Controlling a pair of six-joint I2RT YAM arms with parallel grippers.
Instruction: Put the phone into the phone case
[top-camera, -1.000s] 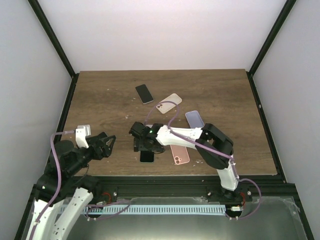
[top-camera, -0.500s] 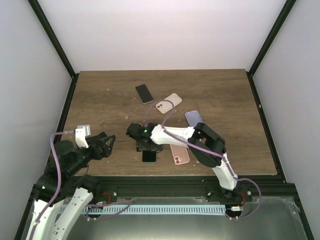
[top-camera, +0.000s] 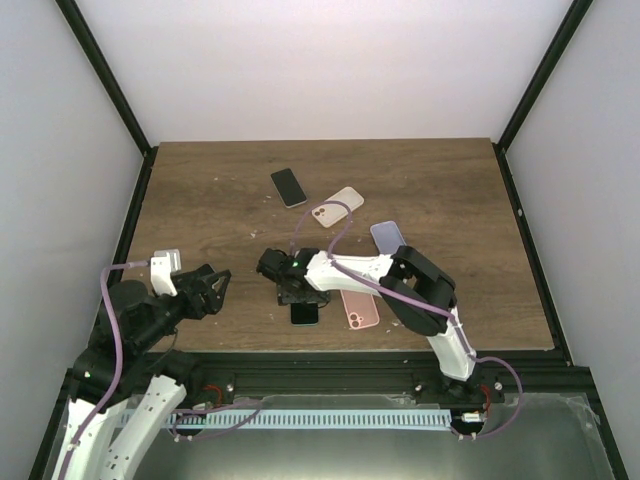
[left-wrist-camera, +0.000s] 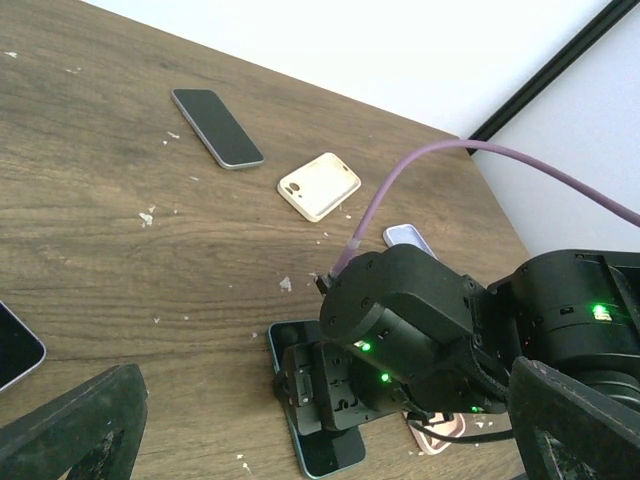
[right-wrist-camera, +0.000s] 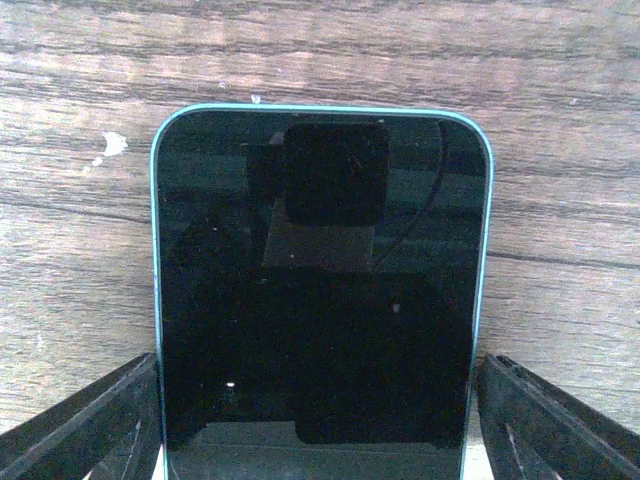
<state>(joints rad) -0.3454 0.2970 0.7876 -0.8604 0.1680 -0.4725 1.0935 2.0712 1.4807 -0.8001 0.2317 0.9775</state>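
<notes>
- Brown wooden table (top-camera: 200, 200) with pale crumbs scattered on it, closed in by white walls and black posts.
- Flat on this wood lies the phone (right-wrist-camera: 320, 300), dark screen up, with a thin teal rim around it.
- It sits between the fingers of the right claw (right-wrist-camera: 318, 360). Its rounded top end reaches out past the fingertips, and its lower part runs back under the claw.
- The right claw is set low over the phone, fairly wide, with one finger (right-wrist-camera: 90, 425) against each long edge, gripping it across its width.
- Just beside that claw, on the side of its own arm, lies a pink slab (top-camera: 360, 308); whether it is a phone or a case I cannot tell.
- Beyond the claw, farther up the table, lie a lavender slab (top-camera: 388, 237), a beige case (top-camera: 337, 207) and, farthest off, a black phone (top-camera: 288, 187).
- Well apart on the claw's other side, the left claw (top-camera: 212, 288) hangs above the table with its fingers spread wide, holding nothing and pointing toward the right claw.
</notes>
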